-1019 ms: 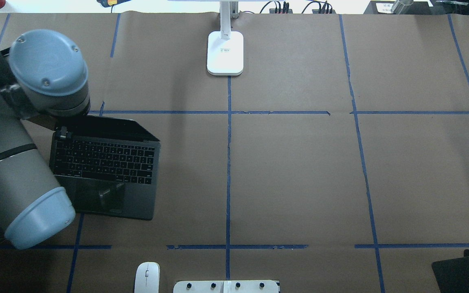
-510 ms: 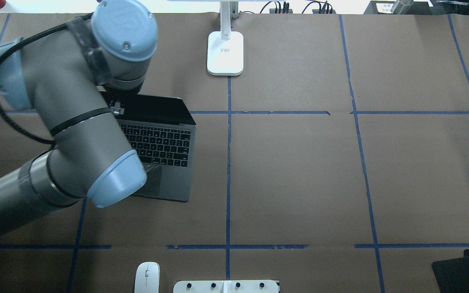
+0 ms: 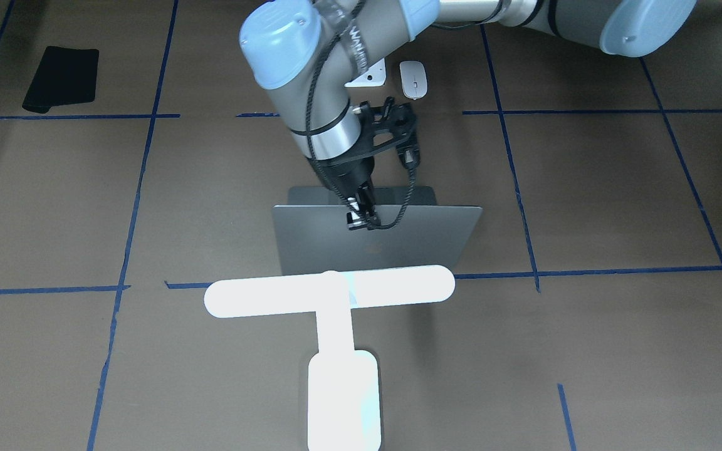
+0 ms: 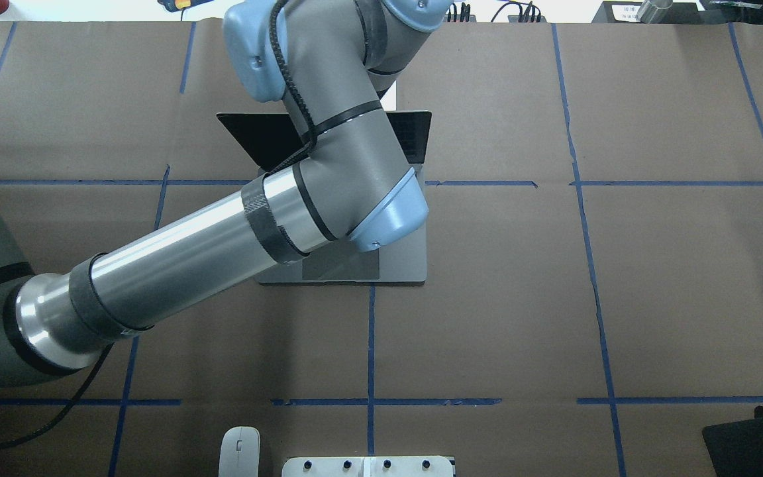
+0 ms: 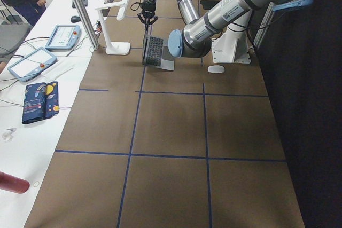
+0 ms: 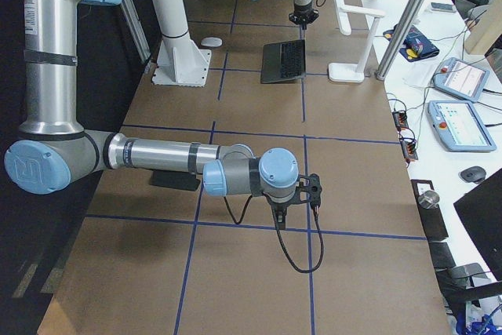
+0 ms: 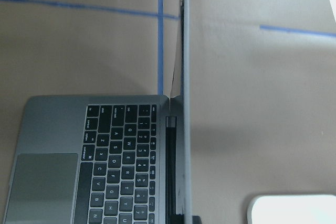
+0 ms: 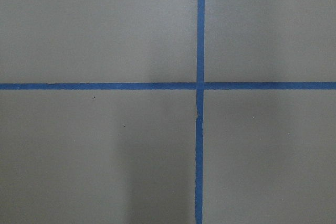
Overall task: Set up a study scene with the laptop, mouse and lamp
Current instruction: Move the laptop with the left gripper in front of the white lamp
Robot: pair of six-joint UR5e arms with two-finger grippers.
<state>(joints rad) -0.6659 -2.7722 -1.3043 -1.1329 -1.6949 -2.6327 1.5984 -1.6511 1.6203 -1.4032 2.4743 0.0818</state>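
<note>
Laptop (image 3: 411, 241) stands open at the centre of the bench (image 3: 586, 207), lid back toward the lamp (image 3: 329, 294) just beyond, the left gripper (image 3: 360, 218) clamped on the lid's top edge, evidently to drag it squarely before the lamp; right gripper (image 6: 279, 208) hangs well apart, its opening cannot be told.

Overhead view: left arm (image 4: 328, 179) covers most of the laptop (image 4: 401, 252); keyboard and mid-screen are hidden. The lamp (image 4: 391, 99) shows only as a white sliver beside the arm. Mouse (image 4: 239, 452), white pedestal (image 4: 368, 466) and black pad (image 4: 752, 440) are all cut by the bottom edge.

Front-facing view: lamp is blown out white with no surface detail, its base cut at the bottom of the frame; its bar hides the lid's lower edge. Left hand (image 3: 361, 218) pinches the lid's top edge, the screen-side finger hidden behind the lid.

Right side view: right hand (image 6: 279, 211) is large in the near foreground, finger gap unreadable.
</note>
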